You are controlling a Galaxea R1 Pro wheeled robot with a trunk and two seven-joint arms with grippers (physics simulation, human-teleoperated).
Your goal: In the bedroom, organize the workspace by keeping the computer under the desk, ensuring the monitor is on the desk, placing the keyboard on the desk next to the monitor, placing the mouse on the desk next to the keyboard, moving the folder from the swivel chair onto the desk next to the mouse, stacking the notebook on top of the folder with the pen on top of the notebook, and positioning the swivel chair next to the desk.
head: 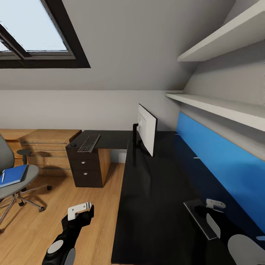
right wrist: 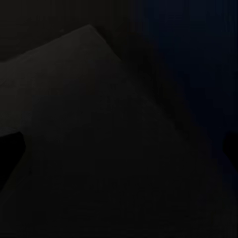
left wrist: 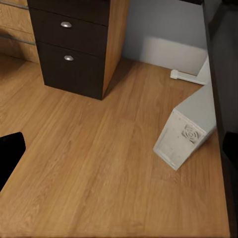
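The robot stands at the near end of the long black surface (head: 154,206), which runs away toward twelve o'clock and turns off toward ten o'clock, where the drawer unit (head: 85,167) holds it up. The monitor (head: 147,133) stands upright at about twelve o'clock, turned edge-on to me, and the keyboard (head: 88,142) lies on the side wing at eleven o'clock, well apart from the screen, so I judge it will need bringing closer. The computer (left wrist: 188,131) sits on the floor beneath the surface, seen from the left wrist, tilted rather than square to the legs.

At nine o'clock the swivel chair (head: 20,180) stands off on the plank floor, the blue folder (head: 13,176) lying on its seat with a slim white pen (head: 3,176) on it; the notebook I cannot make out. That is probably why the left arm hangs over the floor on that side.

The left gripper (head: 79,209) is low at seven o'clock; whether its fingers are wide or narrow I cannot tell. The right gripper (head: 213,206) hovers at four o'clock just above a flat grey sheet (head: 200,217) on the surface; its state is unclear too.

Grey walls, a skylight (head: 33,29), white shelves (head: 221,103) and a blue back panel (head: 221,158) close the room in.
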